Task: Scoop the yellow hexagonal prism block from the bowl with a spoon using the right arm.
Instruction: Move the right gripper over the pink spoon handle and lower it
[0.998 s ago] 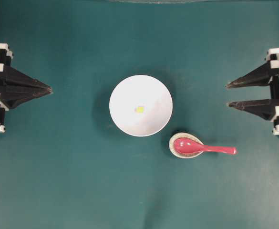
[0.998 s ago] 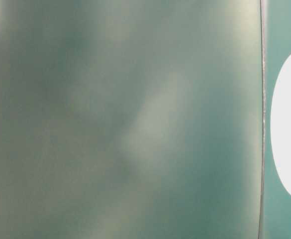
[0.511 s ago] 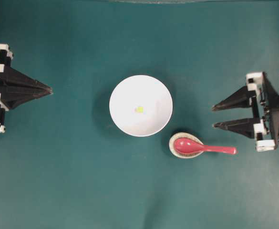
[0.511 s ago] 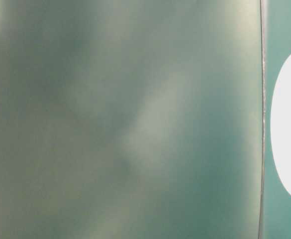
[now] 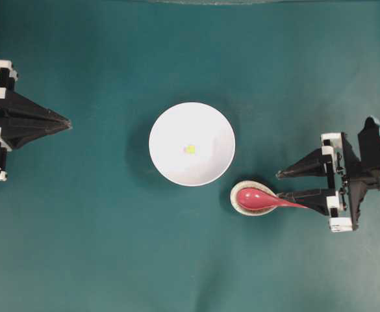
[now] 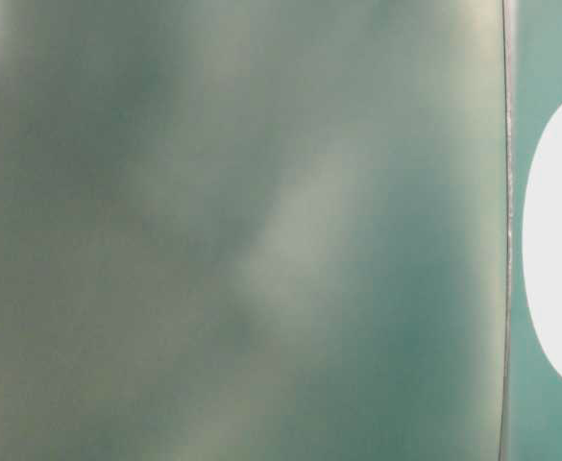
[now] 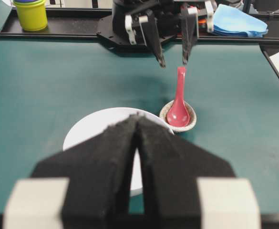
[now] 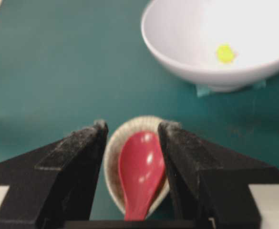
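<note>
The white bowl (image 5: 206,123) (image 8: 187,43) (image 7: 84,131) stands mid-table. A tiny yellow hexagonal prism block (image 5: 190,149) (image 8: 224,53) lies inside it. The red-pink spoon (image 5: 256,199) (image 8: 141,167) (image 7: 179,112) rests with its scoop in a speckled spoon rest (image 5: 236,207) (image 8: 111,152), handle pointing right. My right gripper (image 5: 280,184) (image 8: 134,125) (image 7: 173,63) is open and hangs over the spoon's handle. One finger covers the handle's end in the overhead view. The scoop shows between the fingers in the right wrist view. My left gripper (image 5: 68,121) (image 7: 138,117) stays shut at the left edge, holding nothing.
Teal tape (image 8: 203,89) marks the cloth under the bowl. Beyond the table's far side stand a yellow-green pot (image 7: 30,14) and a blue cloth (image 7: 237,21). The table-level view is a blur with a white oval (image 6: 559,240) at its right.
The right gripper has come in from the right edge, leftward and toward the front, and now sits over the spoon's handle, still open. The left arm, bowl and spoon have not moved.
</note>
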### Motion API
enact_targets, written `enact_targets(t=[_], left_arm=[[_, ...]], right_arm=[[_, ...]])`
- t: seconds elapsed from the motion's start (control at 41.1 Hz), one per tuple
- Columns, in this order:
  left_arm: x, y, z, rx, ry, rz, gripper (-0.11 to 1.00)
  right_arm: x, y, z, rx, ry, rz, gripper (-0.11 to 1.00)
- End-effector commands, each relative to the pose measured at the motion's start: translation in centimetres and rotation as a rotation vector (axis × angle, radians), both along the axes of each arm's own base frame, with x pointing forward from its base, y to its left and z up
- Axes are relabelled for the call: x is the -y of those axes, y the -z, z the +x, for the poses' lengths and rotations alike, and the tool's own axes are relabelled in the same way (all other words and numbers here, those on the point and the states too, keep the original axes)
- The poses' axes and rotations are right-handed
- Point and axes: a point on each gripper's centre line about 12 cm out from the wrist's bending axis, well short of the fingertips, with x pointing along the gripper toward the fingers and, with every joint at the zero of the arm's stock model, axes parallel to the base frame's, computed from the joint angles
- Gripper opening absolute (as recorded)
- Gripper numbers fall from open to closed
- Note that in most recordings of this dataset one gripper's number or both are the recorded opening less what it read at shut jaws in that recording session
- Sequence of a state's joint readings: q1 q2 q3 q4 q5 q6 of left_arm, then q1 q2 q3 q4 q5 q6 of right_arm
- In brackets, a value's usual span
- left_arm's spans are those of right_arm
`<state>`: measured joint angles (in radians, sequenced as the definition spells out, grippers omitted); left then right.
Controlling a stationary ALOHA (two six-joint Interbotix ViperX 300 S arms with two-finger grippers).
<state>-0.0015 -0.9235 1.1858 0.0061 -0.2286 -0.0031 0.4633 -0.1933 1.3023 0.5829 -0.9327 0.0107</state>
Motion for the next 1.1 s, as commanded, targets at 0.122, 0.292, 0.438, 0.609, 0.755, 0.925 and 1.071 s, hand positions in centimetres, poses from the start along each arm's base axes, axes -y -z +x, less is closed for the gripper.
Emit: enact_targets(t=[0.122,0.292,0.438,0.609,0.755,0.925,1.071], left_arm=[[0.0,-1.2,0.3,0.031,0.000,0.001,0.02],[0.0,-1.3,0.3,0.032,0.000,0.000,0.02],[0.0,-1.2,0.3,0.026,0.000,0.000,0.02],[0.0,-1.1,0.2,0.026,0.000,0.001,0.02],[0.0,-1.2,0.3,0.026,0.000,0.000,0.02],[0.0,-1.2,0.3,0.025,0.000,0.000,0.02],[0.0,-1.2,0.3,0.023,0.000,0.000,0.02]], right_arm=[[-1.0,1.0,-0.1,0.009,0.040,-0.003,0.53],[-1.4,1.9,-0.5,-0.014,0.043,-0.019,0.53],[-2.0,2.7,-0.7,-0.040,0.028,-0.040,0.53],[-2.4,3.6,-1.0,-0.071,0.024,-0.059,0.53],[-2.4,4.3,-1.1,-0.096,0.029,-0.072,0.53],[-2.5,4.9,-1.0,-0.118,0.026,-0.084,0.53],[-2.5,5.2,-1.0,-0.140,0.022,-0.087,0.53]])
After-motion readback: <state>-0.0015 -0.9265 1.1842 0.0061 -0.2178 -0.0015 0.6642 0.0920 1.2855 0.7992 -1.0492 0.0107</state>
